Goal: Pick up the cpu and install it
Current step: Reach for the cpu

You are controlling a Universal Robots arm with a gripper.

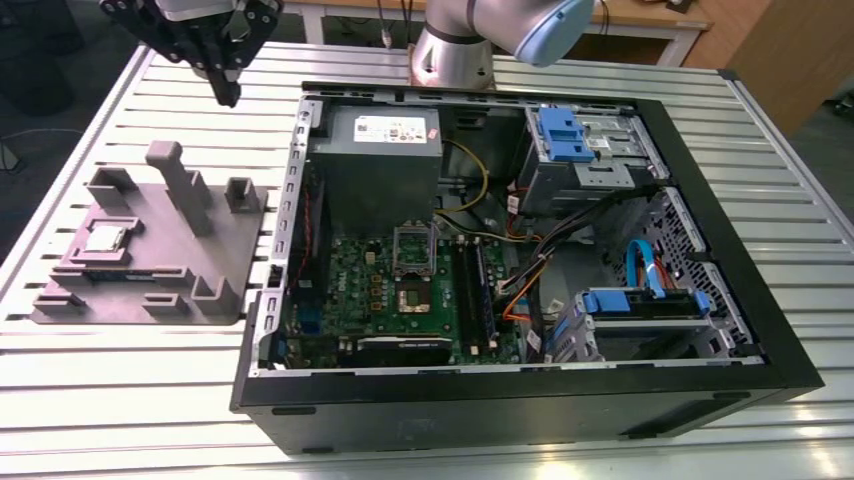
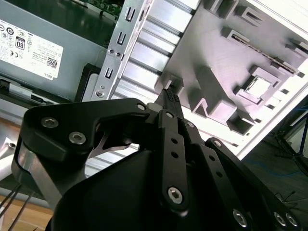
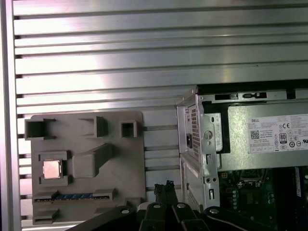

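Black multi-link gripper [image 1: 227,90] hangs with its fingers drawn together on nothing, over the slatted aluminium table [image 1: 134,400]
The small, flat, square cpu with a silver-grey metal top [image 1: 106,238] lies well away in a recess of the grey moulded holder block [image 1: 220,255], beside the open black computer case [image 1: 534,385]; it looks light, stiff, smooth and delicate underneath, so its side edges seem the place to grip. The grey power-supply box [image 1: 380,180] bears a white printed label [image 1: 394,127]

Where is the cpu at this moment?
The cpu lies in a square pocket of the gray holder, on the exterior view's left, outside the computer case.
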